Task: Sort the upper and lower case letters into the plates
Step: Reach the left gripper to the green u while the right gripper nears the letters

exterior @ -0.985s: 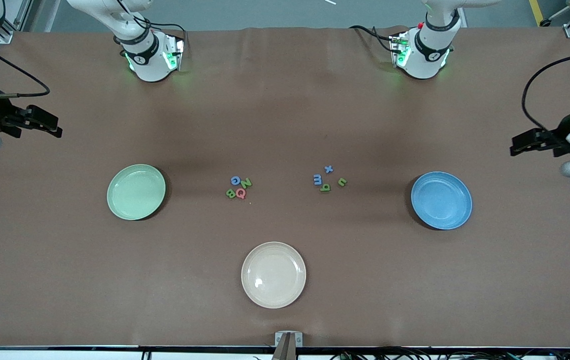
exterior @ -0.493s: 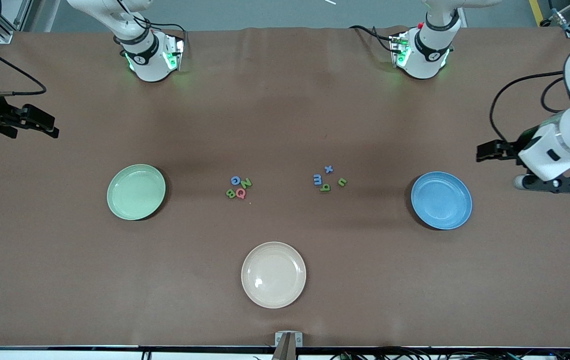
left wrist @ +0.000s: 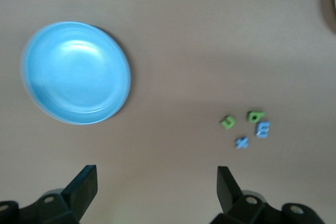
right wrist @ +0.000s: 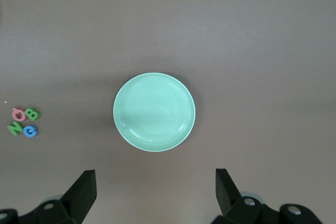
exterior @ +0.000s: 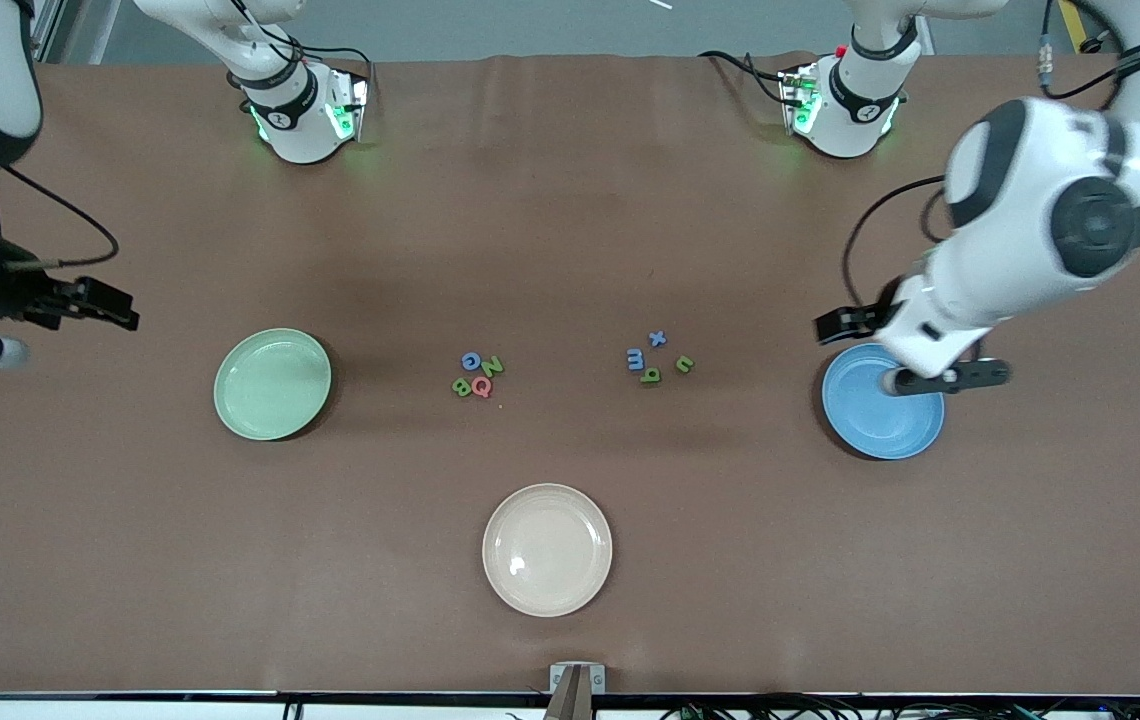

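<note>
Capital letters lie in a tight cluster mid-table: blue G (exterior: 471, 360), green N (exterior: 491, 366), green B (exterior: 461, 386), pink Q (exterior: 481, 387). Small letters lie toward the left arm's end: blue x (exterior: 657, 338), blue m (exterior: 636, 359) and two green ones (exterior: 650, 375) (exterior: 685, 364). The mint green plate (exterior: 272, 384) and the blue plate (exterior: 875, 425) are empty. My left gripper (exterior: 835, 325) (left wrist: 157, 187) hangs open over bare table beside the blue plate. My right gripper (exterior: 105, 305) (right wrist: 156, 190) hangs open over bare table beside the mint plate (right wrist: 154, 112).
A cream-beige plate (exterior: 547, 549) sits empty, nearer the front camera than the letters. Both arm bases (exterior: 300, 110) (exterior: 845, 105) stand at the table's top edge. The left arm's bulky forearm (exterior: 1030, 230) overhangs the blue plate's end of the table.
The left arm has swung in from the table's end until its gripper is over bare table beside the blue plate. The right gripper has shifted a little toward the mint plate. Letters and plates are unmoved.
</note>
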`<control>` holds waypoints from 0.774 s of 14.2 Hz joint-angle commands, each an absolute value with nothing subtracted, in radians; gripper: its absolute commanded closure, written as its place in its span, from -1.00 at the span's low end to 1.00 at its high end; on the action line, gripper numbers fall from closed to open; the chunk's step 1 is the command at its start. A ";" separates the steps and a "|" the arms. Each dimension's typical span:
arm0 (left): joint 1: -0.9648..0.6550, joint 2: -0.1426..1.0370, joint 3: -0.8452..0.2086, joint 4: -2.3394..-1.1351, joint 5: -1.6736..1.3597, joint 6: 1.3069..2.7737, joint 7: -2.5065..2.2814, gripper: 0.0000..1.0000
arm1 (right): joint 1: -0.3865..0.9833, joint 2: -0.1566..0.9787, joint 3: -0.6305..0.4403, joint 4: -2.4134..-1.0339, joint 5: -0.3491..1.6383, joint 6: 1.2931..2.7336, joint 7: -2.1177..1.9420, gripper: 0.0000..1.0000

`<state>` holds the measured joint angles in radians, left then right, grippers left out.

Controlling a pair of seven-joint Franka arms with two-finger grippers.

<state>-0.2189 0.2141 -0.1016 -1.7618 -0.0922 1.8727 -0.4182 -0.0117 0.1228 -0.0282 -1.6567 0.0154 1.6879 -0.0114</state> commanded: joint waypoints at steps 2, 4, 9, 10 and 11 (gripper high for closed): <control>-0.337 0.305 -0.097 -1.865 -0.095 2.112 -0.573 -1.00 | -0.017 0.202 -0.023 -1.606 0.011 1.693 0.004 -1.00; -0.386 0.385 -0.097 -1.862 -0.091 2.210 -0.607 -1.00 | -0.008 0.207 -0.021 -1.646 0.014 1.744 0.102 -1.00; -0.457 0.511 -0.092 -1.864 0.017 2.313 -0.615 -0.99 | 0.096 0.259 -0.017 -1.733 0.021 1.899 0.355 -1.00; -0.457 0.515 -0.094 -1.867 0.032 2.313 -0.623 -0.99 | 0.119 0.270 -0.017 -1.752 0.021 1.928 0.418 -1.00; -0.459 0.521 -0.094 -1.870 0.035 2.313 -0.627 -0.99 | 0.145 0.281 -0.017 -1.773 0.020 1.963 0.484 -1.00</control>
<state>-0.4556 0.5261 -0.1008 -1.8711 0.0004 2.3159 -0.6102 0.1005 0.2663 -0.0132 -1.7290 0.0188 1.9046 0.3689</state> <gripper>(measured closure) 0.000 0.000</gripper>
